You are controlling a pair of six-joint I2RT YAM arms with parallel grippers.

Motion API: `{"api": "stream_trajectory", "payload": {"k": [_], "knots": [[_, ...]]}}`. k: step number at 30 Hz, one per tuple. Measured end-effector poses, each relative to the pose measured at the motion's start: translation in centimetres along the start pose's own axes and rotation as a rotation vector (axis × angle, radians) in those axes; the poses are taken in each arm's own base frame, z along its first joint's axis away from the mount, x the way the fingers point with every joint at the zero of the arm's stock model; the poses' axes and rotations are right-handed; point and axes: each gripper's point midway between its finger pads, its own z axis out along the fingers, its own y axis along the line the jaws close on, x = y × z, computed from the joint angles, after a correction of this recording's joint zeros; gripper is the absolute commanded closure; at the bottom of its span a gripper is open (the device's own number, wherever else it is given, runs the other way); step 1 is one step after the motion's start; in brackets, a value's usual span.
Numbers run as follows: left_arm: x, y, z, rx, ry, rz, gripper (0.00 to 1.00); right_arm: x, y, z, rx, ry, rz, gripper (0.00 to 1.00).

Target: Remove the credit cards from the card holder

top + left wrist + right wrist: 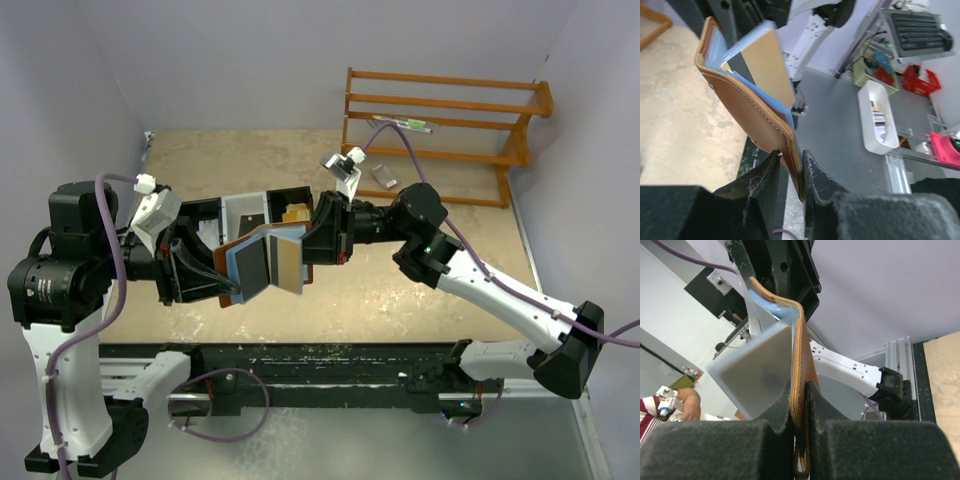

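The brown leather card holder (pixel 232 292) hangs open in mid-air above the table's near middle, held between both arms. My left gripper (pixel 222 283) is shut on one leather flap (pixel 752 107), seen pinched between its fingers (pixel 767 177). My right gripper (pixel 316 243) is shut on the other flap (pixel 802 347), clamped between its pads (pixel 817 400). A tan credit card (pixel 288 258) sticks out of the light blue lining (pixel 715 45). It appears tan (pixel 766 65) in the left wrist view and whitish with a pale blue edge (pixel 752 367) in the right wrist view. A blue-and-dark face (pixel 250 262) lies beside it.
A black-and-white compartment tray (pixel 245 208) with an orange-yellow piece (pixel 297 212) lies on the table just behind the holder. An orange wooden rack (pixel 440 130) stands at the back right, with a small grey object (pixel 385 177) in front of it. A black rail (pixel 300 360) runs along the near edge.
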Motion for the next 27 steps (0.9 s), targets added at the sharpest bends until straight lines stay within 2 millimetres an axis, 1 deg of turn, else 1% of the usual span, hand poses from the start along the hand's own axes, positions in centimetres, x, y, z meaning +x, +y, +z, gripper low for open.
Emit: {"api": "stream_trajectory", "payload": {"k": [2,6,8,12,14,17,22,24,27], "knots": [[0.3,0.9,-0.1,-0.062,0.018,0.013,0.70,-0.1,-0.1,0.0,0.006,-0.004,-0.006,1.00],[0.9,3.1,-0.7,-0.209,0.056,0.059,0.57,0.1,-0.8,0.0,0.037,-0.005,-0.005,1.00],[1.1,4.0,-1.0,-0.260,0.066,0.068,0.55,0.4,-1.0,0.0,0.047,0.002,-0.003,1.00],[1.0,5.0,-1.4,-0.320,0.074,0.083,0.48,0.6,-1.9,-0.1,0.091,0.007,-0.001,1.00],[0.9,5.0,-1.4,-0.320,0.072,0.090,0.48,0.5,-2.3,-0.2,0.122,0.005,-0.006,1.00],[0.8,4.4,-1.2,-0.299,0.063,0.103,0.47,-0.1,-2.4,-0.3,0.160,-0.008,-0.024,1.00],[1.3,3.6,-0.9,-0.255,0.052,0.103,0.44,-1.3,-1.9,-0.5,0.220,-0.050,-0.063,1.00],[1.6,3.6,-0.8,-0.242,0.051,0.086,0.43,-1.5,-1.7,-0.4,0.239,-0.062,-0.073,1.00],[1.8,4.3,-0.7,-0.233,0.046,0.060,0.44,-1.6,-1.5,-0.1,0.254,-0.073,-0.085,1.00]]}}
